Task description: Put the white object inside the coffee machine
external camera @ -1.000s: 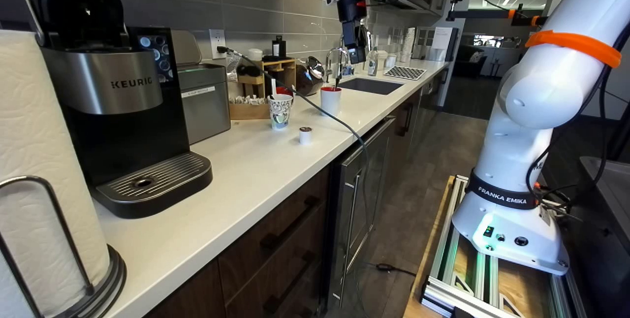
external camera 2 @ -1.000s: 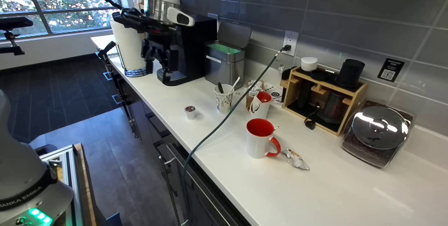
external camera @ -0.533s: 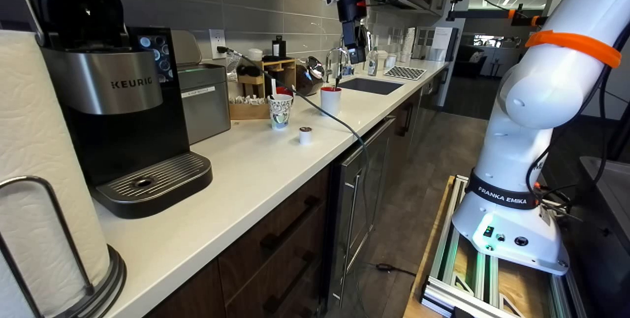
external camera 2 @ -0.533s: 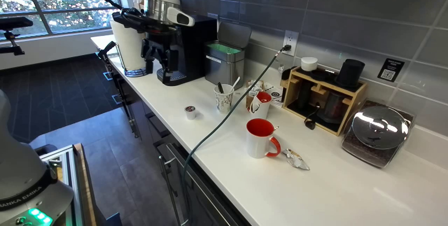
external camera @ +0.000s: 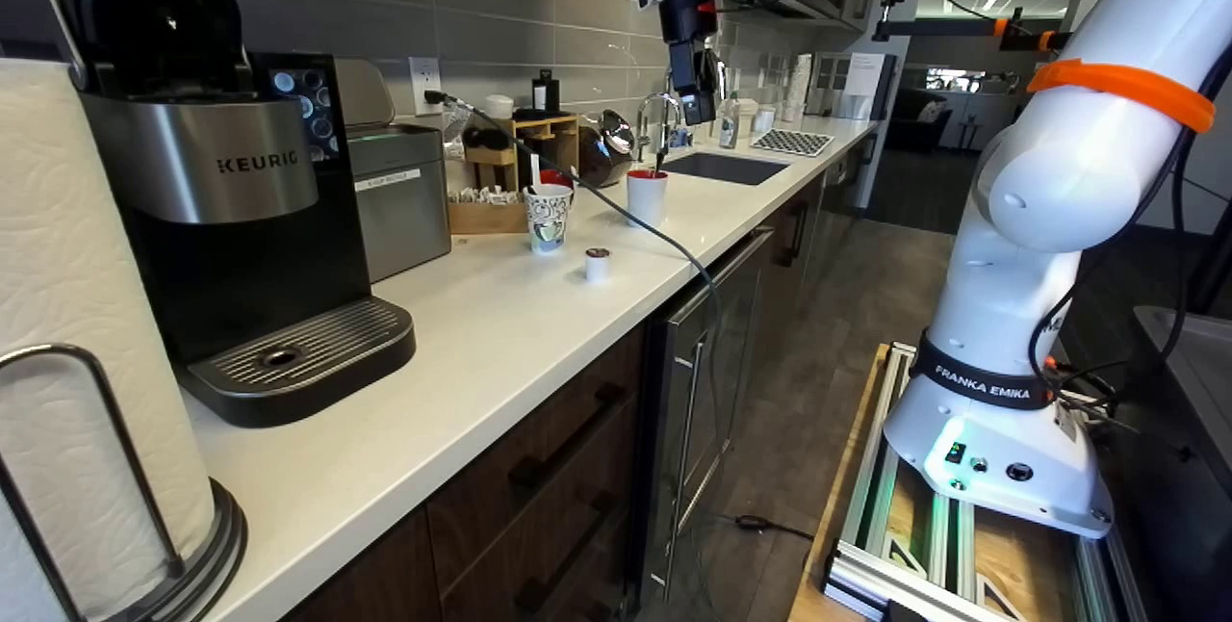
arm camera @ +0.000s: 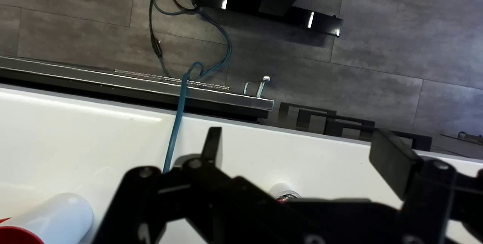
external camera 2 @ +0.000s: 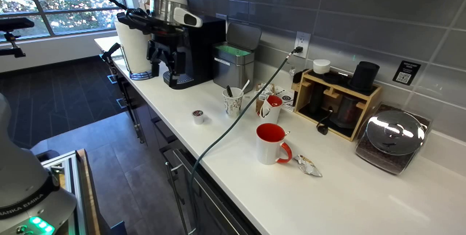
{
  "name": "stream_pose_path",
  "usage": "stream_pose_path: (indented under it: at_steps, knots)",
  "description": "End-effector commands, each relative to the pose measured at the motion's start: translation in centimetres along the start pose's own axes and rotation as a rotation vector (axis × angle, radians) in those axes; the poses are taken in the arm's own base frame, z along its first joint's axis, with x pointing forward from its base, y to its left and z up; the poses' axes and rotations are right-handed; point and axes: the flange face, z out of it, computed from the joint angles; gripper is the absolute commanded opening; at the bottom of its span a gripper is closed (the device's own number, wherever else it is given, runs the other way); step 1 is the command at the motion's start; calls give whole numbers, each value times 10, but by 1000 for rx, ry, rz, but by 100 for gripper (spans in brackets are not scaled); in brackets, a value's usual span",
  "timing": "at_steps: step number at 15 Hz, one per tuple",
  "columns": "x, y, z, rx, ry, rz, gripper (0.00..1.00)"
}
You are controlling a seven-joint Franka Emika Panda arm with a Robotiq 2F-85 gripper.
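The white object, a small white pod with a dark printed lid, stands on the counter in both exterior views. In the wrist view the pod is partly hidden behind the gripper's linkage. The tall black coffee machine with a silver band stands at the left; its top looks raised open. It also shows in an exterior view, partly behind the gripper. My gripper is open and empty, high above the counter. In the wrist view its fingers are wide apart, with the pod below.
A paper-towel roll stands beside the machine, a grey bin on its other side. A patterned cup stands near the pod. A cable crosses the counter past a red-and-white mug. A wooden rack stands by the wall.
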Motion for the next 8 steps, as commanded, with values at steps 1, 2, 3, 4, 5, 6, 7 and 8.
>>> stream_pose_path:
  at_steps: [1, 2, 3, 4, 5, 6, 7, 8]
  knots:
    - [0, 0, 0, 0, -1, 0, 100]
    - [6, -2, 3, 5, 12, -3, 100]
    - [14, -8, 8, 22, 41, -7, 100]
    - [20, -12, 13, 22, 64, 8, 100]
    - [25, -17, 18, 39, 108, 19, 100]
    - [31, -22, 24, 48, 146, 26, 100]
    - [38, -25, 32, 55, 187, 43, 100]
    - [44, -26, 39, 56, 220, 60, 100]
